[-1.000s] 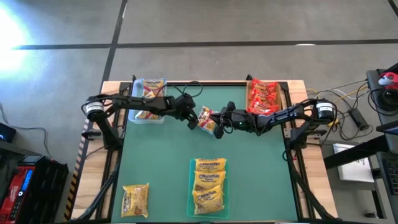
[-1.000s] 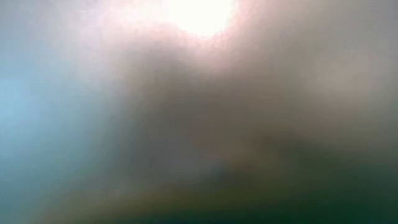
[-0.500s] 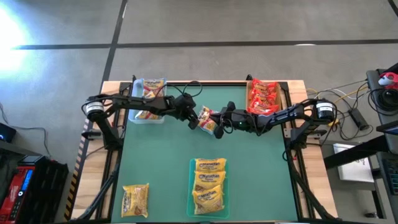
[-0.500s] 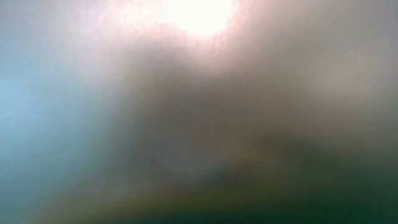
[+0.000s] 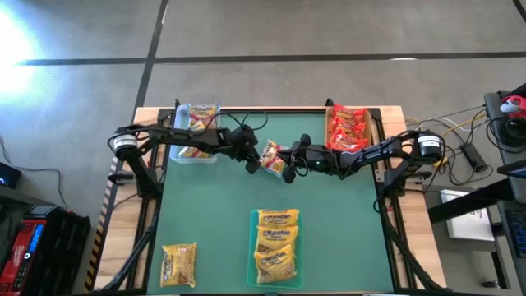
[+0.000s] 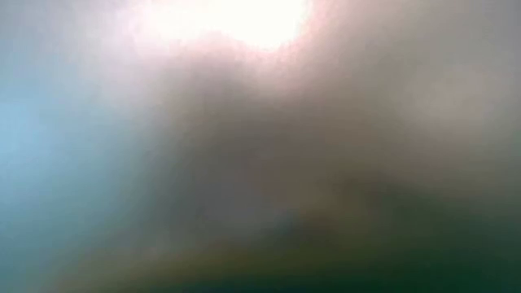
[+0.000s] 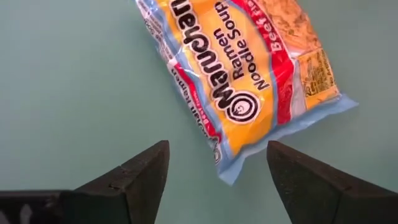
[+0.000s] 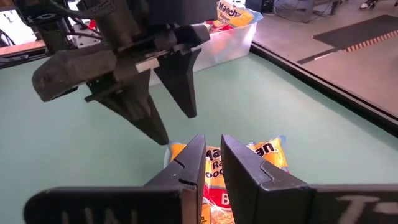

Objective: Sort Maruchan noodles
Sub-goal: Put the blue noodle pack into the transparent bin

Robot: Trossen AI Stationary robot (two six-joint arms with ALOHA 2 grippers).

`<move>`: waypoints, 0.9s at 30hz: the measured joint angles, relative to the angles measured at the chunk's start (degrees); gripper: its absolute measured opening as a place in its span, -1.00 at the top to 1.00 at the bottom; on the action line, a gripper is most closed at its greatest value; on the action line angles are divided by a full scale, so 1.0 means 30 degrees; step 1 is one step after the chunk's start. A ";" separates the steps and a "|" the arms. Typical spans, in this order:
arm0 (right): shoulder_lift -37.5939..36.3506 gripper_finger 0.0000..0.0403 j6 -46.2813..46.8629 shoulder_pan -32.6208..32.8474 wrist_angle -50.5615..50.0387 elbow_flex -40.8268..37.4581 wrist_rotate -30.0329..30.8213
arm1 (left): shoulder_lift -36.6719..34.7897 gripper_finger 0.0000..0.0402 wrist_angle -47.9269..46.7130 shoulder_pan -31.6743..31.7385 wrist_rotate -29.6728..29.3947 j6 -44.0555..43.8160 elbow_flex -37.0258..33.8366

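On the green table point(image 5: 345, 222), the clear tray point(image 5: 196, 131) at about ten o'clock holds orange-and-white Maruchan packets point(image 5: 200, 117). The left arm point(image 5: 173, 138) enters at the table's nine o'clock edge and reaches level across the front of that tray toward the centre, its wrist turned so the fingers point toward three o'clock and down at the mat. The left gripper point(image 5: 255, 160) stands with its two dark fingers point(image 7: 134, 180) spread wide and nothing between them; in the left wrist view the lower corner of the packet shows just beyond the gap, not touching either finger.

Just past centre toward twelve o'clock is the beef ramen packet point(image 5: 275, 158), an orange-and-white Maruchan Ramen Noodle Soup packet, tilted above the mat. The right gripper point(image 5: 292, 159) sits at its three o'clock edge. Its fingers point(image 8: 189, 165) stand narrow, nearly together, over the packet's edge; whether they pinch the wrapper I cannot tell. The right arm point(image 5: 370, 154) stretches low from the three o'clock edge toward nine o'clock, elbow slightly bent.

At about six o'clock a green tray point(image 5: 276, 247) carries a row of yellow Maruchan packets point(image 5: 277, 238), and one more yellow packet point(image 5: 178, 264) lies loose at about seven o'clock. At about one o'clock a tan tray point(image 5: 376, 123) holds red packets point(image 5: 348, 127).

The low view shows only a blur.
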 joint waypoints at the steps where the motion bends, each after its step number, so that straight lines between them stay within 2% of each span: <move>1: 0.0000 0.79 0.0000 0.0000 0.0000 0.0003 0.0003 | 0.0087 -0.27 0.0322 0.0004 0.0114 0.0177 -0.0135; 5: 0.0000 0.79 0.0000 0.0000 -0.0007 -0.0004 0.0007 | 0.0513 -0.27 0.2179 0.0021 0.1510 0.0701 -0.0526; 10: 0.0000 0.79 0.0000 0.0000 0.0000 -0.0004 0.0000 | 0.1124 -0.27 0.4255 0.0606 0.1506 0.0803 -0.0512; 15: -0.0006 0.79 0.0000 0.0000 0.0000 -0.0004 0.0003 | 0.1422 -0.27 0.5338 0.1565 0.1168 -0.0298 -0.0620; 21: -0.0004 0.79 0.0007 0.0000 0.0433 -0.0001 0.0007 | 0.1838 -0.27 0.7292 0.1715 0.1146 -0.1168 -0.1338; 27: -0.0200 0.79 0.0299 0.0044 -0.0039 0.0309 -0.0098 | 0.1801 -0.27 0.7376 0.1705 0.1146 -0.1273 -0.2139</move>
